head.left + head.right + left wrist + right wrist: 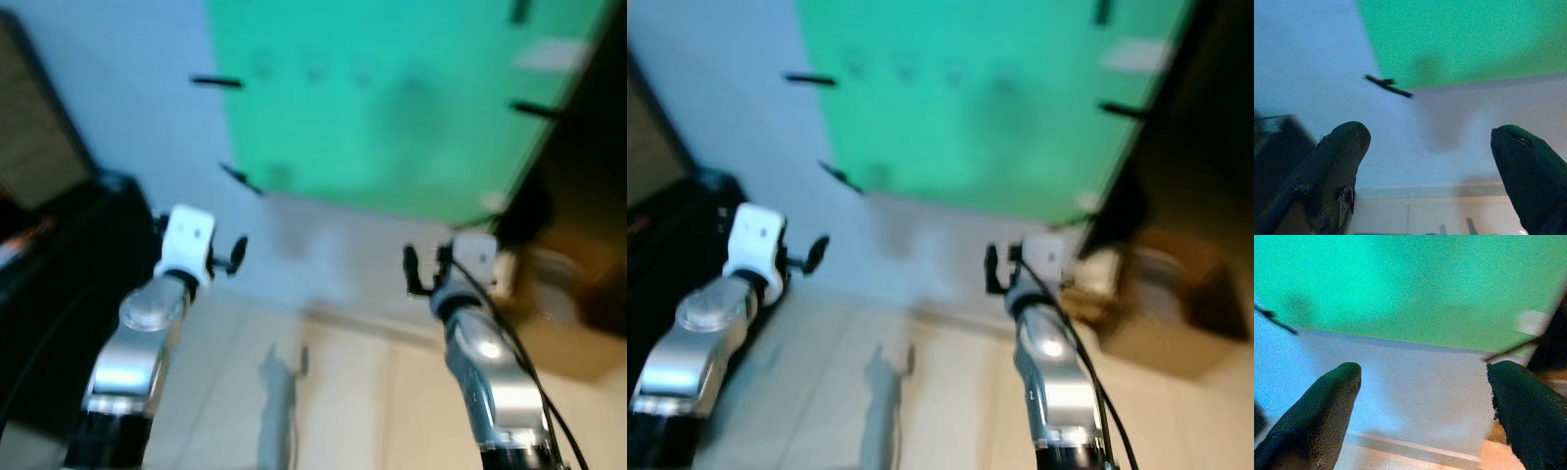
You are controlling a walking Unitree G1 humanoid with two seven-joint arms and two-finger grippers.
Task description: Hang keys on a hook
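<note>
A green board (392,98) hangs on the pale wall ahead, blurred in the eye views. Short strips of black tape hold its edges: one at the upper left (216,81), one at the lower left corner (240,178), one on the right (534,110). My left gripper (233,255) is raised below the lower left strip (1388,85), open, with nothing between its fingers (1337,166). My right gripper (416,269) is raised below the board's bottom edge (1400,340), also open and empty, its fingers (1317,416) wide apart.
Dark furniture (59,294) stands against the wall on the left. A dark upright panel (588,166) and a brown cardboard box (568,313) are on the right. Beige floor tiles (343,411) lie below the wall.
</note>
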